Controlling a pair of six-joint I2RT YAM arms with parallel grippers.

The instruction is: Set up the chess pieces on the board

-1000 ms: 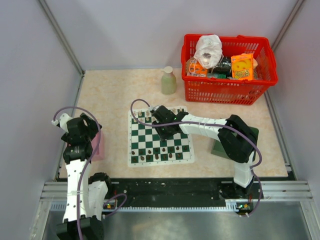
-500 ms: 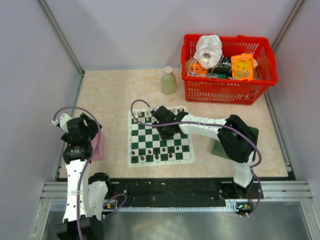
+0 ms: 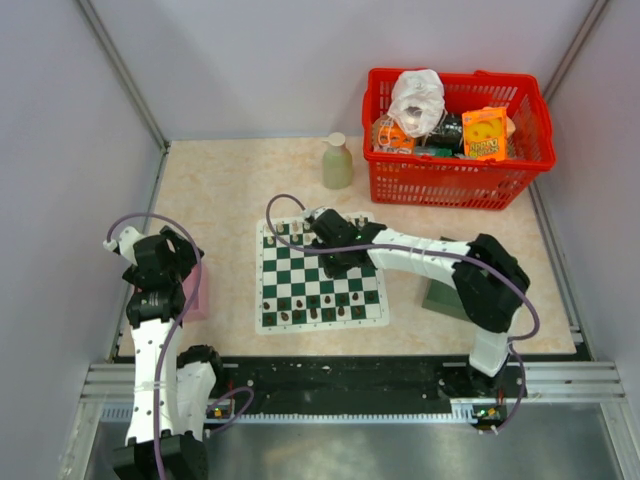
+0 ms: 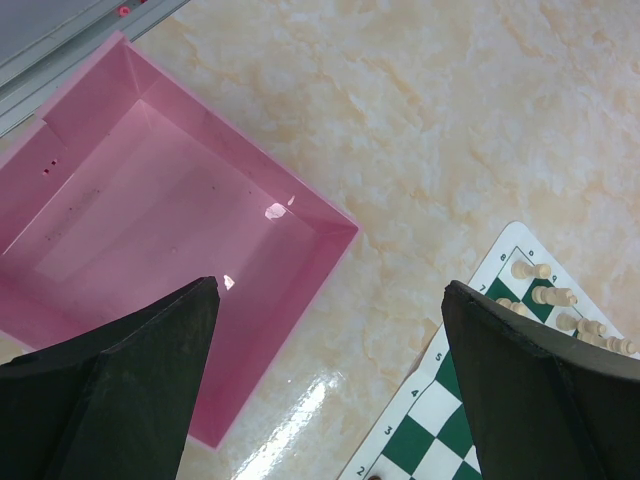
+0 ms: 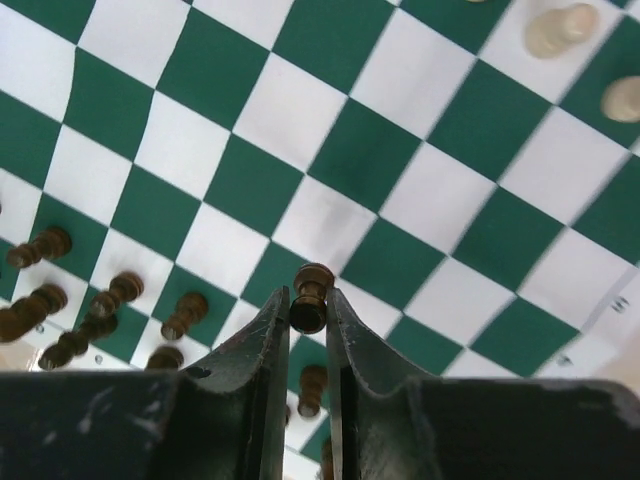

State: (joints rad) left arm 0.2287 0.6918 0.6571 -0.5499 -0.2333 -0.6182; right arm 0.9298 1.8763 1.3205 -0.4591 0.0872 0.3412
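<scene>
The board [image 3: 290,268] lies mid-table, a green and white checked mat. My right gripper [image 3: 336,262] reaches over its far middle. In the right wrist view this gripper [image 5: 306,298] is shut on a dark brown pawn [image 5: 313,276], its round head pinched between the fingertips. I cannot tell whether the pawn's base touches the board [image 5: 330,150]. More dark pieces [image 5: 110,298] stand near the left edge of that view, and cream pieces [image 5: 558,28] stand at the top right. My left gripper [image 4: 330,290] is open and holds nothing. It hangs above the back of a pink tray [image 4: 150,200], well left of the board's corner [image 4: 440,430], where cream pieces [image 4: 548,294] stand.
A red basket [image 3: 455,180] full of packets stands at the back right, with a pale green bottle [image 3: 337,162] to its left. A dark green tray [image 3: 438,297] lies under the right arm. The pink tray [image 3: 196,290] sits left of the board.
My right gripper's jaws have narrowed onto the dark pawn. The right arm's elbow has swung a little to the right. The left arm has not moved.
</scene>
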